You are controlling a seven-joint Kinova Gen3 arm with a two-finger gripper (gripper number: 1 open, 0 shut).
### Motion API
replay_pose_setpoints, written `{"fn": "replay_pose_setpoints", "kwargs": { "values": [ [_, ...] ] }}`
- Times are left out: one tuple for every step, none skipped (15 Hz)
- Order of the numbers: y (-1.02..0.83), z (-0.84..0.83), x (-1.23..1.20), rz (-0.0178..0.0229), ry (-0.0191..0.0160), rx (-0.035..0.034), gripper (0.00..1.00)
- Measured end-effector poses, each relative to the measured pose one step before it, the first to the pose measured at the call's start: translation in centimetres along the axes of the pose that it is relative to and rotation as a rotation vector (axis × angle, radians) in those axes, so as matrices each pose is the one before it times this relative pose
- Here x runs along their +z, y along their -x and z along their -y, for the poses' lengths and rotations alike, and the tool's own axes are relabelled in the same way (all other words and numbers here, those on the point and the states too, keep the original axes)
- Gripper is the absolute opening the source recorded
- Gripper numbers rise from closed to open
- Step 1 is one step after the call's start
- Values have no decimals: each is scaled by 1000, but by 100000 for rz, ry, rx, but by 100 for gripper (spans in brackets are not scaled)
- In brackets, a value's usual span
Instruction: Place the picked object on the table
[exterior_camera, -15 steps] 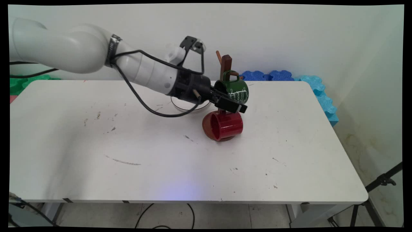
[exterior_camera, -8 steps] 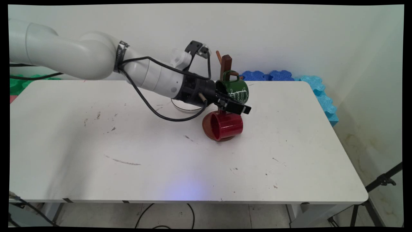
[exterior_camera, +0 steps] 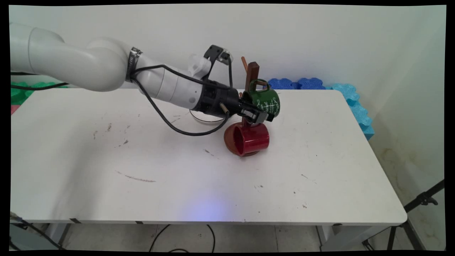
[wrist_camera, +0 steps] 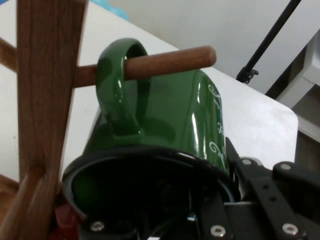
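main view: the white arm (exterior_camera: 106, 71) reaches in from the left across the white table (exterior_camera: 177, 185), black cables (exterior_camera: 170, 124) looping beneath its wrist. the black gripper (exterior_camera: 257, 115) sits at the mouth of a green mug (exterior_camera: 266, 101) with white lettering, closed on the mug's rim at the lower left side. the mug is tilted, its mouth toward the gripper, and its handle is looped over a peg of the wooden mug stand (exterior_camera: 251, 73), which rises near the far edge of the table. directly below the green mug a red mug (exterior_camera: 249, 139) hangs from a lower peg of the stand, its opening turned to the left and toward the camera. blue foam mats (exterior_camera: 341, 92) stand along the wall behind the table's far right corner, and a green foam mat (exterior_camera: 21, 90) shows at the far left. a black tripod leg (exterior_camera: 419, 202) stands on the floor to the right.

hand view: the green mug (wrist_camera: 170, 115) fills the middle, its dark mouth against the gripper's linkage. its handle (wrist_camera: 122, 85) hangs on a round wooden peg (wrist_camera: 170, 61) that juts from the upright post of the stand (wrist_camera: 42, 90). one finger (wrist_camera: 265, 185) lies along the outside of the mug wall at the right; the other is hidden inside the mug. a sliver of the red mug (wrist_camera: 67, 217) shows at the lower left.
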Motion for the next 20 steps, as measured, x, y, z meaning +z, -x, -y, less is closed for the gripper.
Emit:
{"fn": "replay_pose_setpoints", "kwargs": {
  "values": [
    [12, -24, -49, -212, 59, 76, 0],
    [-16, -49, -71, -225, 169, 101, 0],
    [-46, -72, -57, -217, 237, 136, 0],
    [-58, -84, -92, -283, 249, 137, 0],
    [-64, -99, -115, -289, 307, 92, 0],
    [-60, -76, -97, -252, 230, 88, 0],
    [-109, -132, -153, -423, 405, 177, 0],
    [-136, -119, -137, -421, 336, 170, 0],
    [-181, -140, -169, -491, 370, 123, 0],
    [-186, -163, -214, -452, 420, 59, 0],
    [-152, -165, -199, -342, 429, 58, 0],
    [-174, -214, -254, -340, 574, 69, 0],
    [-151, -227, -268, -262, 590, 61, 0],
    [-115, -188, -270, -243, 509, 48, 0],
    [-142, -219, -263, -215, 634, 96, 0],
    [-100, -188, -259, -151, 516, 19, 0],
    [-111, -225, -315, -197, 661, 80, 0],
    [-91, -233, -320, -172, 649, 69, 0],
    [-86, -229, -325, -150, 673, 49, 0],
    [-81, -200, -259, -116, 612, 70, 0]
  ]
}}
